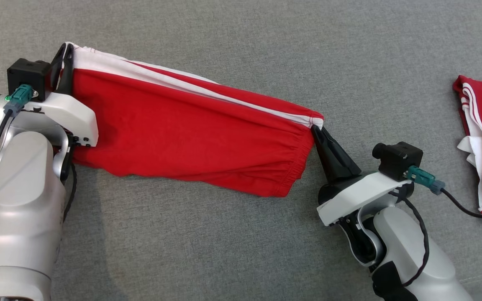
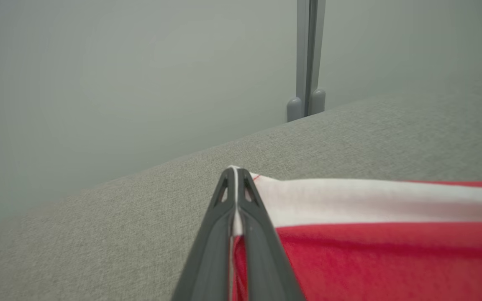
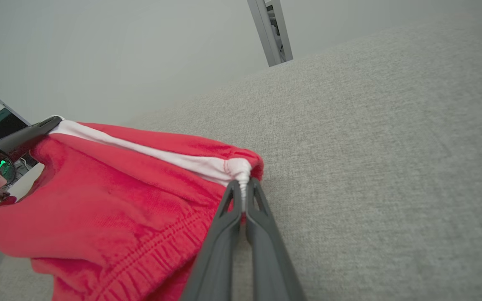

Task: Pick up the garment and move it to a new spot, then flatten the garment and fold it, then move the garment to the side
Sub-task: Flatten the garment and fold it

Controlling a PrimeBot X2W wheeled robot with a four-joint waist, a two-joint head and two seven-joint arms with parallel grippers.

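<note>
Holding the garment (image 1: 191, 125) stretched between both claws, over the grey fabric counter (image 1: 224, 251). The left claw (image 1: 67, 48) is pinched tight on the white-striped corner at one end, and the left wrist view shows white cloth squeezed between its fingers (image 2: 235, 175). The right claw (image 1: 316, 130) is clamped on the bunched corner at the gathered elastic end, fabric visibly nipped there (image 3: 243, 186).

Handling: thin, soft, light knit with no stiffness. The top edge pulls taut and the rest hangs and sags below it (image 3: 111, 188). It looks likely to crumple or slip if tension drops. The best holds are the seamed corners, as now, since stripe seam and elastic give thicker cloth to bite.

Long axis runs between the claws, slanting in the head view from upper left to lower right. The elastic end points to the robot's right, and the white stripe runs along the top edge (image 2: 370, 200). Can't tell if the lower edge touches the counter.

A second red-and-white garment (image 1: 481, 138) lies well apart at the far right.
</note>
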